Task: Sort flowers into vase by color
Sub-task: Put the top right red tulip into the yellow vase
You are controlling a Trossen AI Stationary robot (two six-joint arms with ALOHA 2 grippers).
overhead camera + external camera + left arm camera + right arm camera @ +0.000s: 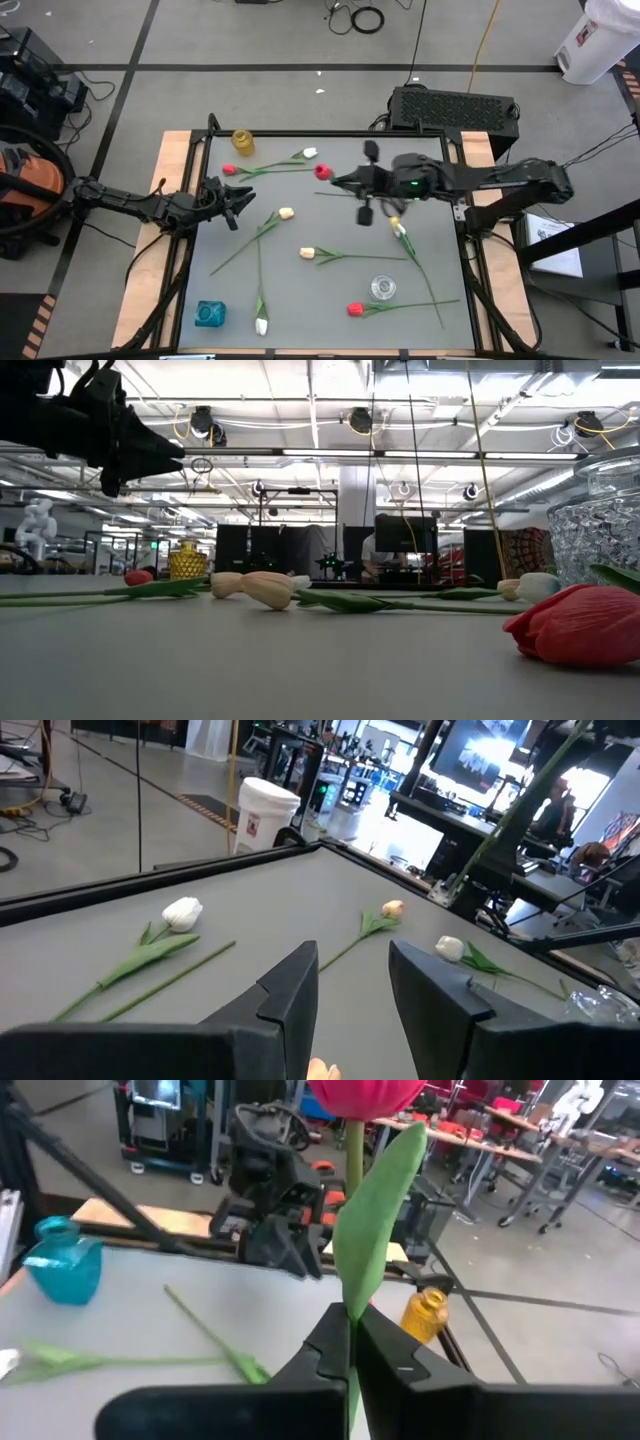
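My right gripper (340, 181) hangs over the middle of the table's far half, shut on a red tulip whose head (322, 171) sticks out past the fingertips. My left gripper (236, 204) waits at the table's left side, open, with nothing between its fingers (352, 990). Loose tulips lie flat on the grey table: red (229, 170) and white (309, 153) at the far left, cream ones (286, 213) (307, 253) in the middle, and a red one (354, 309) near the front. Three vases stand upright: yellow (243, 142), blue (210, 314) and clear glass (383, 288). My right gripper pinches the red tulip's green stem (351, 1325) between its two fingers, just below the broad leaf (375, 1230). The fingers point roughly level toward the table's left. The head (360, 1095) rises beyond the fingertips, and the flower is lifted clear of the table.
Another white tulip (262, 325) lies near the front edge, and one (398, 228) lies right of centre with its stem running toward the front right. A loose stem (350, 196) shows under my right gripper. A black frame (330, 132) rims the table.
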